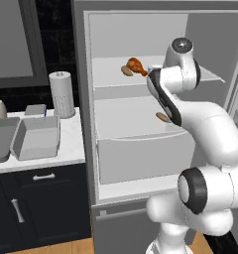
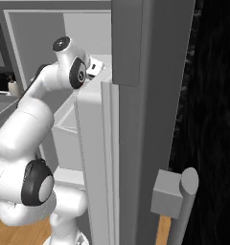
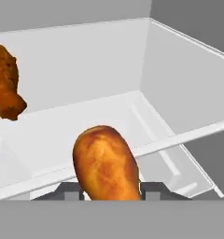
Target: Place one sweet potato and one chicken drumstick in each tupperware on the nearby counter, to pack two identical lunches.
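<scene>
Up close, glossy oblong chicken drumstick (image 3: 106,163) between jaws.

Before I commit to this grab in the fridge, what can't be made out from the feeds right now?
- Gripper, hand view: the chicken drumstick covers the gap, so contact is unclear.
- Other chicken drumstick, hand view: cut off by the left edge.
- Second sweet potato, left base view: partly behind the arm.
- Tupperware, left base view: the neighbouring one is cut off at the left edge.
- Fridge shelves, right base view: blocked by the fridge door.
</scene>
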Available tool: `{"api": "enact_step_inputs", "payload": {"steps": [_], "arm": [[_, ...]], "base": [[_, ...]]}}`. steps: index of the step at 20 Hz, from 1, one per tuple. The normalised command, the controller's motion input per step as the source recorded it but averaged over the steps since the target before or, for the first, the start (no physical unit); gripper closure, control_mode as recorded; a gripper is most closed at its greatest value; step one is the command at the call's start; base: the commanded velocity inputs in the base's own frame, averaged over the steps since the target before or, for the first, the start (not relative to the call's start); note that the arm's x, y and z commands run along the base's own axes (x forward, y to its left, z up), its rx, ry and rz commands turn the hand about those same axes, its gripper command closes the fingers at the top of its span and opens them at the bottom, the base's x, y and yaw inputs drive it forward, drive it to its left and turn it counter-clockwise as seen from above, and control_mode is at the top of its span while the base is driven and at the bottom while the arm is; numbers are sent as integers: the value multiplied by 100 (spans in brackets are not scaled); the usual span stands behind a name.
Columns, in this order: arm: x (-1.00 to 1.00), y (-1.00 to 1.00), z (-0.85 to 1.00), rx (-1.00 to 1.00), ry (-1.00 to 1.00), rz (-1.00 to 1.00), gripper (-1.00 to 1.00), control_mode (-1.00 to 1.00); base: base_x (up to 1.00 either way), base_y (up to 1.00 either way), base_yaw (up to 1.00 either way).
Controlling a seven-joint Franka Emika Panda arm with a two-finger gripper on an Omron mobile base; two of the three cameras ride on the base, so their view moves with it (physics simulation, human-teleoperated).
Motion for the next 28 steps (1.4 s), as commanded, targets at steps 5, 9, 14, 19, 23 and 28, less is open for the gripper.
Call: {"api": "enact_step_inputs", "payload": {"steps": [5, 9, 14, 19, 23, 28], "arm": [[-100, 11, -9, 5, 0, 0, 100, -100], [-100, 26, -58, 0, 8, 0, 100, -100], [-100, 13, -76, 0, 23, 1, 100, -100], [-93, 1, -82, 3, 23, 21, 100, -100], [-18, 13, -77, -2, 23, 11, 100, -100], [-4, 0, -33, 0, 6, 5, 100, -100]], "base": [[0, 0, 0], [0, 0, 0], [0, 0, 0], [0, 0, 0], [0, 0, 0], [0, 0, 0]]}}
